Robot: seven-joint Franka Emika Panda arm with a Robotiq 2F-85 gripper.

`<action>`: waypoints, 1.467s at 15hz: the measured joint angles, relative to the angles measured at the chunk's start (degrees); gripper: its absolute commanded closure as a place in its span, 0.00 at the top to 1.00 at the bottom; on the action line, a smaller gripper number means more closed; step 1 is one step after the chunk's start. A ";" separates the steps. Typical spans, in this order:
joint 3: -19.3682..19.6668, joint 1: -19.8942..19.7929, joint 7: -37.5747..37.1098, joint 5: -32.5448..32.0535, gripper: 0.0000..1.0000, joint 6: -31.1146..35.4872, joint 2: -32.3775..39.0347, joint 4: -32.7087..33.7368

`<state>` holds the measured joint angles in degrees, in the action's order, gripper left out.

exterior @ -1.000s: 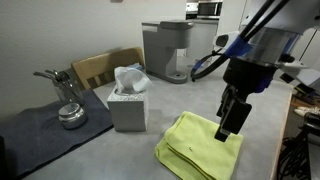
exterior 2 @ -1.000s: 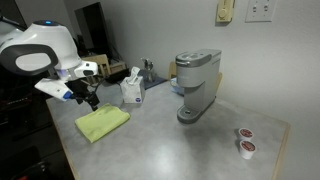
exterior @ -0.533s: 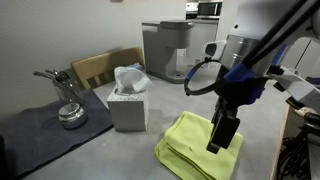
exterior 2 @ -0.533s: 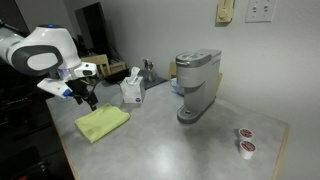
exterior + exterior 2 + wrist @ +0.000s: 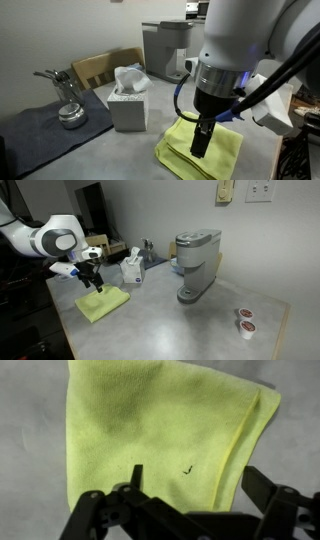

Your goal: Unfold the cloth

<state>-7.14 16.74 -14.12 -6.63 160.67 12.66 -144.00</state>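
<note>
A folded yellow-green cloth [image 5: 180, 150] lies flat on the grey table; it also shows in an exterior view [image 5: 103, 303] and fills most of the wrist view [image 5: 150, 430]. Its stacked folded edges run along the right side in the wrist view. My gripper [image 5: 201, 148] hangs straight down over the cloth, several centimetres above its surface, fingers pointing down. In the wrist view the gripper [image 5: 195, 482] is open, its jaws spread wide with one over the cloth and the other near its folded edge. Nothing is held.
A tissue box [image 5: 127, 104] stands beside the cloth. A coffee machine [image 5: 196, 265] stands mid-table, with two small pods [image 5: 244, 320] at the far end. A dark mat with a metal pot [image 5: 69, 113] and a wooden chair back [image 5: 100, 66] lie behind.
My arm has swung over the cloth and come lower, so the gripper now hangs above the cloth's middle instead of its outer side. The cloth has not moved.
</note>
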 measured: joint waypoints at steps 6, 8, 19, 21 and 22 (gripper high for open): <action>-0.06 0.22 -0.15 0.37 1.00 -0.25 0.28 0.48; -0.06 0.25 -0.96 0.35 1.00 -0.29 0.30 0.49; 2.90 7.18 -20.82 -7.93 1.00 -6.51 4.38 5.43; 3.10 7.94 -22.24 -8.78 1.00 -7.95 5.78 6.93; 3.18 8.16 -22.65 -8.92 1.00 -8.46 6.47 7.56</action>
<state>-3.96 24.90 -36.77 -15.56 152.21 19.12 -136.44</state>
